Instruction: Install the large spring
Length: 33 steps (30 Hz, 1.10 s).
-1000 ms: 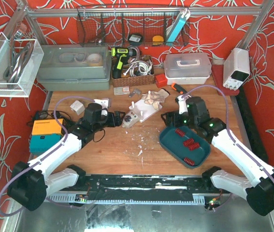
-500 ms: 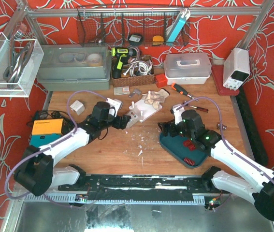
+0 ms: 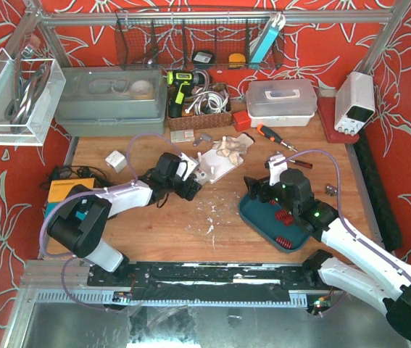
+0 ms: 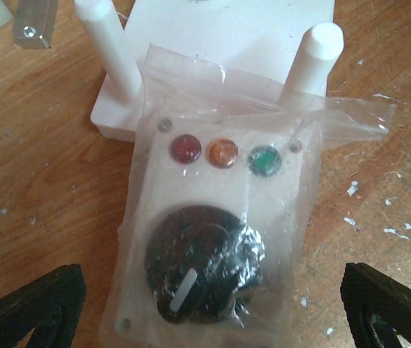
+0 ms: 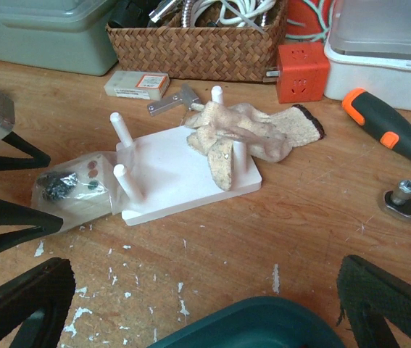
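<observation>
Several red springs (image 3: 284, 217) lie in the teal tray (image 3: 257, 214), partly hidden under my right arm. The white base plate (image 3: 216, 165) with upright pegs stands mid-table, a beige glove (image 5: 248, 132) draped over its far end. It also shows in the right wrist view (image 5: 180, 174). A bagged control box (image 4: 212, 217) with three lights and a black knob lies against the plate's near-left end. My left gripper (image 3: 189, 186) is open, its fingers either side of that box (image 5: 75, 190). My right gripper (image 3: 253, 188) is open and empty over the tray's far-left rim (image 5: 263, 326).
An orange-handled screwdriver (image 5: 383, 123) and a ratchet head (image 5: 408, 196) lie right of the plate. An orange cube (image 5: 303, 69), wicker basket (image 5: 198, 43) and white lidded box (image 3: 281, 101) stand at the back. Orange and teal boxes (image 3: 66, 199) sit at the left edge.
My left arm has reached right, bringing its open gripper round the bagged box beside the plate. My right arm has turned a little over the tray, its gripper still at the far-left rim.
</observation>
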Available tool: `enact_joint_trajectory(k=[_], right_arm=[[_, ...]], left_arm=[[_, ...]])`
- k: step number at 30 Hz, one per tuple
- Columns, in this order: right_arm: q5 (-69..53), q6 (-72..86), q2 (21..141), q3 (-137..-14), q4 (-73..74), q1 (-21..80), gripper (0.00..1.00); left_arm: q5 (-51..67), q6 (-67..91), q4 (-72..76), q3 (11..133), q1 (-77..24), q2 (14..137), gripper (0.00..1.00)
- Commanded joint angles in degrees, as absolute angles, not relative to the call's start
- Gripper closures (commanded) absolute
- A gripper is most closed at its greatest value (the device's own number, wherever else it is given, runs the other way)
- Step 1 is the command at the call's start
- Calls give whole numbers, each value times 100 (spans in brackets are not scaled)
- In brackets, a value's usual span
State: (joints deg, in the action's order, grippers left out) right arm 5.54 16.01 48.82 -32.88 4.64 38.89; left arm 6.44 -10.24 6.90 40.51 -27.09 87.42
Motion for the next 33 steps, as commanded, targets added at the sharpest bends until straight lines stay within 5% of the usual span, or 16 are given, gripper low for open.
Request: enact_joint_trajectory(k=[1,10,24,33], right_arm=[[708,1670,4849,-3190,323,3911,1],[894,1653,4806,-3195,402,3912,1],[1101,1681,4821,-3220,513,3918,1],[1247,1722,4794,-3234,595,3911,1]], left_arm=[[560,-1318,837,4264,-2742,8969,5],[425,-1540,730,4544,-2759,9395,15],[-31,-1580,973,4188,-2755,9089,62],[-2150,-179,405,4398,-2393,9085,73]])
